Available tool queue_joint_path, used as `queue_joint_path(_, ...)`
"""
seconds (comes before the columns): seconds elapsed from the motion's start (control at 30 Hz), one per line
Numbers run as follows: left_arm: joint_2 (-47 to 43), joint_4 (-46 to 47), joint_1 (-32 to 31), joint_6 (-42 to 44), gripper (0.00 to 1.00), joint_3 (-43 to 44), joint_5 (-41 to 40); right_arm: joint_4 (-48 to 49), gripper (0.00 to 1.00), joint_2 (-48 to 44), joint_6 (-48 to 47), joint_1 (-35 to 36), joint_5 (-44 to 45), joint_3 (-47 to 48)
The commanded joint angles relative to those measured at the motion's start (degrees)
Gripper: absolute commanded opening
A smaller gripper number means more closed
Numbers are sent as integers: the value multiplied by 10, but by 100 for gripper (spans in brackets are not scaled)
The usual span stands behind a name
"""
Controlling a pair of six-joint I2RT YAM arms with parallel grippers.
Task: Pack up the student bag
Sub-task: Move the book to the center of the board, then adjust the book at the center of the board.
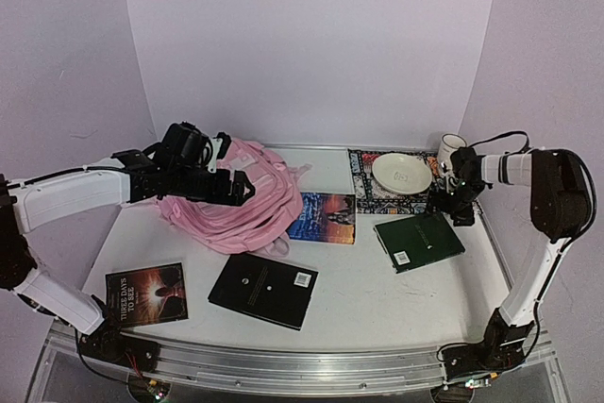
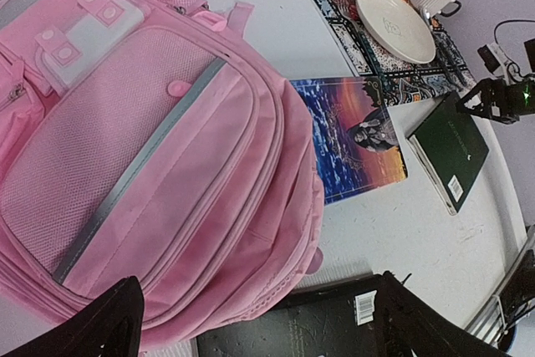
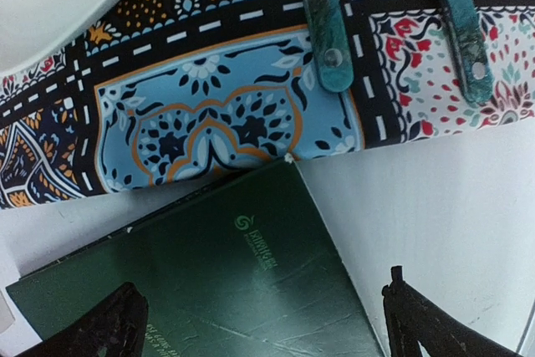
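Observation:
The student bag (image 1: pixel 236 197), a large pink backpack, lies flat on the table at the back left, its mesh front pocket (image 2: pixel 100 165) facing up. My left gripper (image 1: pixel 236 188) hovers over the bag's right side, open, with nothing between its fingers (image 2: pixel 92 328). My right gripper (image 1: pixel 455 203) is at the back right, open and empty, just above the far corner of a dark green book (image 3: pixel 209 282). Its fingertips (image 3: pixel 418 315) straddle that corner without touching it.
A blue-cover book (image 1: pixel 323 217) lies beside the bag and a black book (image 1: pixel 263 289) in front of it. Another dark book (image 1: pixel 146 294) sits front left. A patterned cloth (image 1: pixel 363 186) at the back right carries a white plate (image 1: pixel 401 173); a mug (image 1: pixel 450 150) stands to the right of it.

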Motion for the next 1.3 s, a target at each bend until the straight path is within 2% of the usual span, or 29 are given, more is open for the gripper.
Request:
queue_joint_path(0.0,2,21,1,-11,99,1,32,-20,98,-6,15,2,-76,-38)
queue_joint_path(0.23,28,24,-10,-27,100,9,37,-11,95,-69,48,29,-129,-129)
queue_joint_path(0.37,44,26,-30,-35,99,16,30,-16,94,-139,84,95,-130,-180)
queue_joint_path(0.6,59,27,-77,-53,99,21,1,-52,94,-258,150,260,-126,-224)
queue_joint_path(0.67,59,29,-86,-62,99,18,-1,-71,94,-289,148,268,-116,-223)
queue_joint_path(0.77,57,33,-98,-76,99,10,-5,-102,98,-318,117,268,-40,-192)
queue_joint_path(0.93,44,47,-105,-105,100,-18,-3,-122,98,-246,47,266,2,-108)
queue_joint_path(1.1,31,69,-117,-134,99,-45,7,-120,98,-138,-29,249,-10,-46)
queue_joint_path(1.27,48,92,-137,-157,99,-59,20,-116,98,-60,-59,241,-37,-14)
